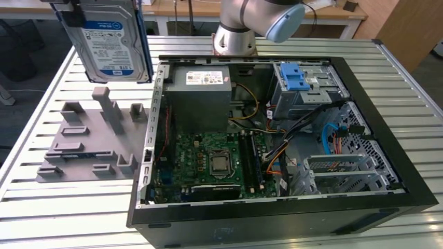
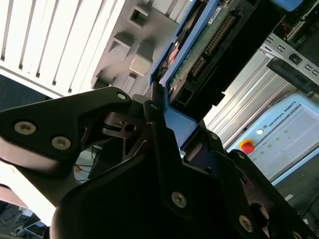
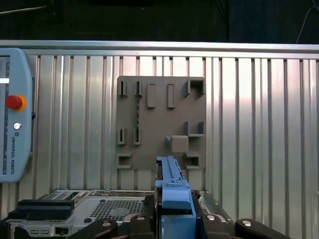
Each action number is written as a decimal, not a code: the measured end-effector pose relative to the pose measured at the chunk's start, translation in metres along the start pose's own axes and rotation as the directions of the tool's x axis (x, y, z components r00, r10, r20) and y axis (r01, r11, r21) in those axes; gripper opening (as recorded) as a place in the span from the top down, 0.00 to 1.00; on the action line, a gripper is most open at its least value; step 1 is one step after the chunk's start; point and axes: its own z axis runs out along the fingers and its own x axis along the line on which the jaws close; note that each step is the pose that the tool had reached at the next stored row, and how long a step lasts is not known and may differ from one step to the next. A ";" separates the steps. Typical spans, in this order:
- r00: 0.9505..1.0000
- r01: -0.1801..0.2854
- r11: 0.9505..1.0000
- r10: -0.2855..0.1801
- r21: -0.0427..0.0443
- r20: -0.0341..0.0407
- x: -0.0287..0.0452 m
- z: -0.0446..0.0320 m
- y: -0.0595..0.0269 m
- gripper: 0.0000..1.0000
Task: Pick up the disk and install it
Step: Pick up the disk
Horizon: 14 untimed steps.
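Your pincer (image 3: 173, 204) is closed on the flat silver metal disk with the blue-and-white label (image 1: 111, 44). It squeezes the disk by its two flat faces. In the first wrist view, one blue rail sticks out between the two black fingers.

The disk hangs up in the air and touches nothing else. It stands upright. In the exterior view its label faces the camera. It is outside the big open black computer case (image 1: 277, 218), off the case's far corner on the exterior view's left. In the second wrist view you can see the disk's other face, with a green board and a row of pins.

The case lies open on the silver slatted metal worktop (image 1: 69, 207). A flat grey plastic plate with little blocks and slots (image 1: 76, 150) lies on the worktop just beside the case, on the exterior view's left. The disk is above the plate's far end, well clear of it.

Inside the case, a grey metal box with a white sticker (image 1: 201, 98) sits by the far wall. A small blue plastic latch (image 1: 294, 78) sits on the metal cage in the far corner on the exterior view's right.
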 end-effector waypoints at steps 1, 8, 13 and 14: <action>1.000 0.000 1.000 0.000 0.000 0.000 0.0032 0.0004 0.0000 0.64; 1.000 0.000 1.000 0.000 0.000 -0.001 0.0155 0.0018 -0.0058 0.64; 1.000 0.000 1.000 0.000 0.000 -0.001 0.0179 0.0014 -0.0283 0.64; 1.000 0.000 1.000 0.000 0.000 -0.001 0.0181 0.0013 -0.0328 0.64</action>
